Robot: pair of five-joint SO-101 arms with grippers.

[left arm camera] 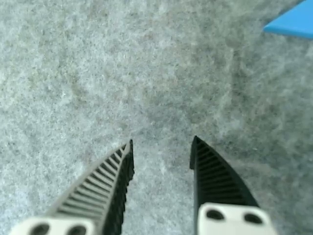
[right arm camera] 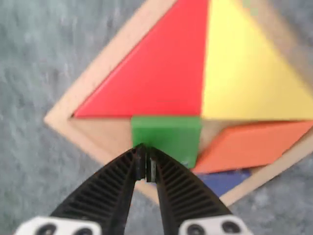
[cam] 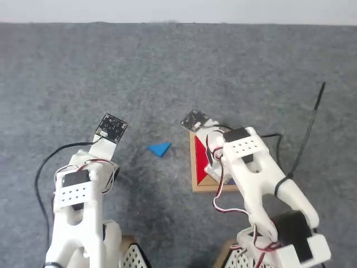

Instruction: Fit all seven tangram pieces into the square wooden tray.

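The square wooden tray [right arm camera: 62, 119] is sitting on the grey counter [cam: 167, 67] under the right arm, and it is looking mostly filled. The big red triangle [right arm camera: 151, 83] and the big yellow triangle [right arm camera: 244, 73] are lying flat, sharing an edge and taking up a good half of the square. Next to them the green square [right arm camera: 166, 136] is sitting in the tray, the orange piece [right arm camera: 249, 147] is lying just beside it, and a dark blue piece [right arm camera: 222, 182] is peeking out along the rim. So I'm counting five pieces in.

The right claw [right arm camera: 145, 152] is closed with nothing between its fingers, its tips touching the near edge of the green square. I'm reading that as a nudge to seat it, since bare wood is showing on both sides: a triangular gap towards the tray's corner and a sliver towards the orange piece.

Out on the counter, the small blue triangle [cam: 160, 149] is lying loose between the two arms, apart from the tray. The left claw [left arm camera: 161, 144] is hanging open over bare counter, gripping nothing, with that triangle off beyond its tips. The seventh piece I can't make out, as the right arm is covering part of the tray from above. That arm is also the obstacle: it is sitting right over the tray, so dropping the blue triangle in is probably going to need it out of the way.
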